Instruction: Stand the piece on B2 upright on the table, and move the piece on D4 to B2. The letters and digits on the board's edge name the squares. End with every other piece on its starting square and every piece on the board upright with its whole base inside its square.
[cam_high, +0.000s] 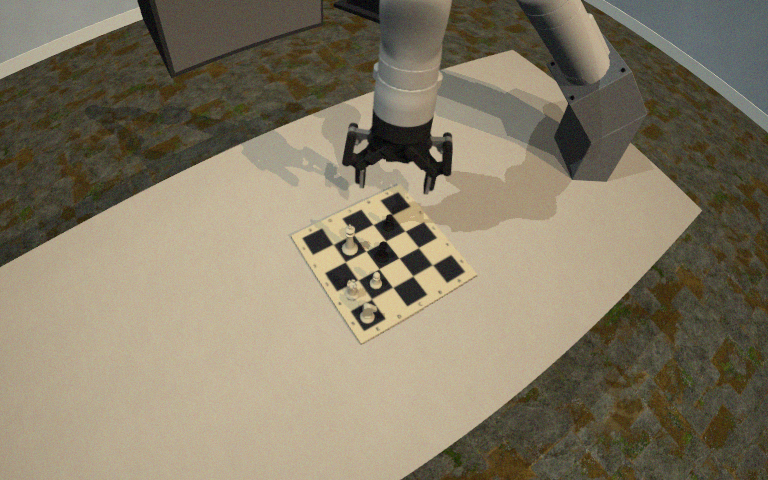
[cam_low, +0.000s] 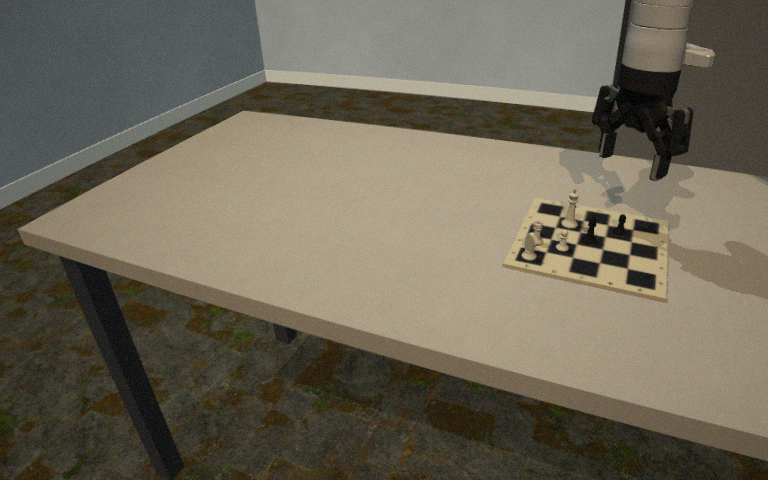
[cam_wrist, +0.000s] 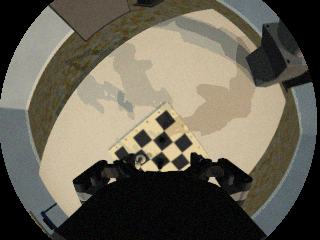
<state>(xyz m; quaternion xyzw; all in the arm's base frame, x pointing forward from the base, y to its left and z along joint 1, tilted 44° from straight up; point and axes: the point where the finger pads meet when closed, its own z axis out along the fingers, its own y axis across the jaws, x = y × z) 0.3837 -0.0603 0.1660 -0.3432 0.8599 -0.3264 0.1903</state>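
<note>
While the two-finger Robotiq gripper (cam_high: 394, 185) (cam_low: 631, 164) (cam_wrist: 162, 159) is held pointing downward above the table (cam_high: 169, 339) (cam_low: 339, 226) (cam_wrist: 185, 75), its fingers are spread wide apart with nothing between them. In the top view it is seen over the far side of the chessboard (cam_high: 396, 274) (cam_low: 613, 272) (cam_wrist: 176, 131), well clear of the pieces.

The black pawn (cam_high: 388, 224) (cam_low: 621, 226) (cam_wrist: 162, 140) is set upright on B2, a dark square, and the white pawn (cam_high: 376, 281) (cam_low: 562, 242) is set upright on D4, so neither of the requested moves is done. Between them, a slightly larger black piece (cam_high: 382, 252) (cam_low: 591, 233) (cam_wrist: 160, 162) is stood on C3; its exact type cannot be told. D2 is occupied by the tall white king (cam_high: 350, 243) (cam_low: 572, 212) (cam_wrist: 140, 159). On E4 a white crowned piece (cam_high: 351, 289) (cam_low: 537, 232) is placed, with the white knight (cam_high: 368, 313) (cam_low: 530, 246) beside it on the corner square E5. All six pieces are seen upright on the board. The edge digits are too small to be read clearly.
</note>
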